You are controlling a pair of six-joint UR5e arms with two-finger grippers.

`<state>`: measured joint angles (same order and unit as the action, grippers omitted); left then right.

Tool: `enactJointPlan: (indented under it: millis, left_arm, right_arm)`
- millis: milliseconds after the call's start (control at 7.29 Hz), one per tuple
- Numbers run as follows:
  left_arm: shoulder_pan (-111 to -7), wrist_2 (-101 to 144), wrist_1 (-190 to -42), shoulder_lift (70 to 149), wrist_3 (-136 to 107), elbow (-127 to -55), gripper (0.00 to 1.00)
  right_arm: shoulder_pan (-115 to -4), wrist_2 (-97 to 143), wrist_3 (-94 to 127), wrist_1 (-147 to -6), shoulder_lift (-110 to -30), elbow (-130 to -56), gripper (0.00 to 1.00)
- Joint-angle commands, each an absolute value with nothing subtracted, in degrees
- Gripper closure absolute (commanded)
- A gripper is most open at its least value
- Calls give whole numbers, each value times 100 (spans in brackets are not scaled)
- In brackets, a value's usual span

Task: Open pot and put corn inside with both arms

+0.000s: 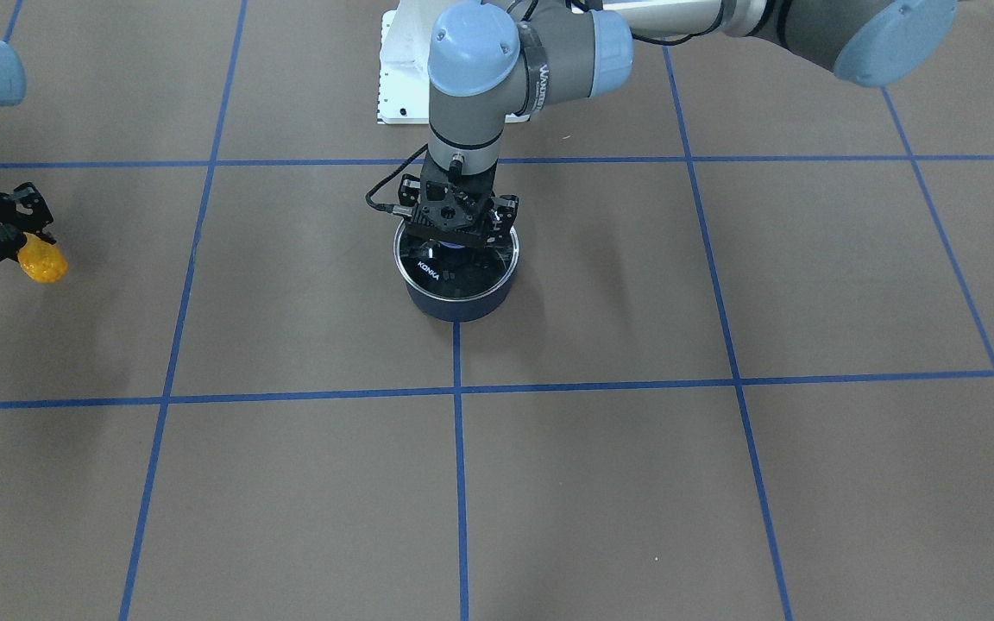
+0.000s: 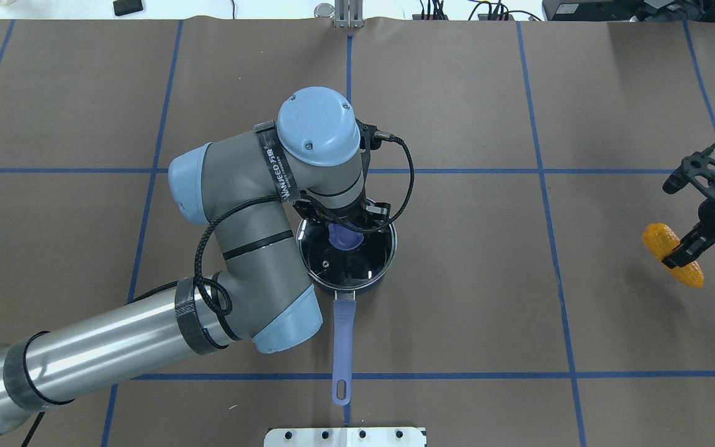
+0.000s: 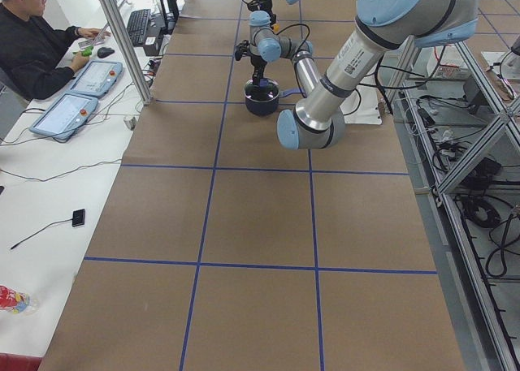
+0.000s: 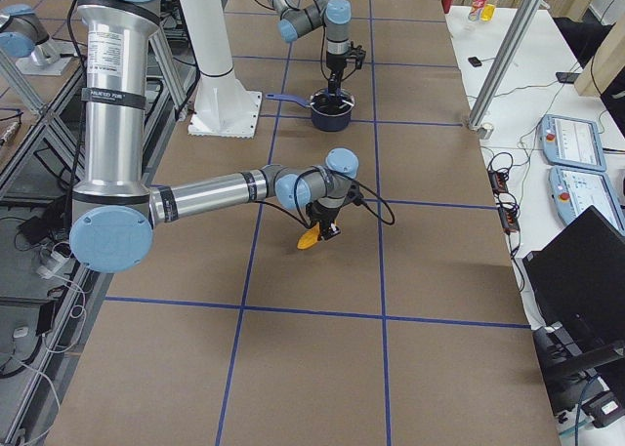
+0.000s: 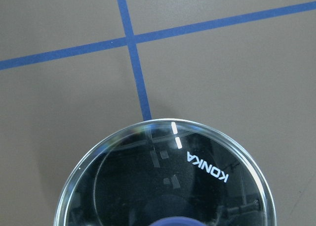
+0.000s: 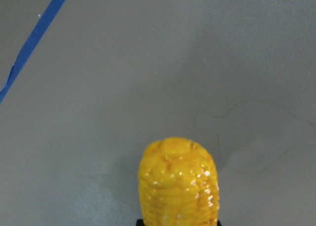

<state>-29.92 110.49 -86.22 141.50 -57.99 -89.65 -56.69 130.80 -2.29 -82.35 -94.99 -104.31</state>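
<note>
Overhead exterior: one pot [image 2: 344, 329]; right gripper [image 2: 680, 254] clamps one corn [image 2: 658, 239]; left gripper [image 2: 348, 222] unclear.

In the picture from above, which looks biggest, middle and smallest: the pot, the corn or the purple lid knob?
1. pot, clearly the widest.
2. corn, which seems lifted nearer the camera, so perhaps looking bigger.
3. lid knob, partly hidden.

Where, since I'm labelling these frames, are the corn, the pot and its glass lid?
corn [image 6: 177, 181], right wrist-mounted view, on the cob's rounded end.
pot [image 1: 458, 306], exterior front-facing view, on the navy side wall.
glass lid [image 5: 163, 186], left wrist-mounted view, on the glass beside the lettering.
</note>
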Motion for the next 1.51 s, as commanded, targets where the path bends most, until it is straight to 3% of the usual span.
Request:
enactJointPlan:
  millis: [0, 824, 1373]
  left_arm:
    - [-2988, 11074, -8596, 14133, -5801, -9000, 40]
    - [-3137, 11074, -8341, 14115, -5757, -9202, 46]
    - [-3576, 11451, -8350, 13905, -5451, -9316, 47]
  right_arm:
    - [-5669, 13078, -229, -8235, -9501, -10424, 68]
    - [-5643, 13131, -220, -8270, -9353, -10424, 68]
    - [-5678, 13201, -211, -9823, -8055, -10643, 67]
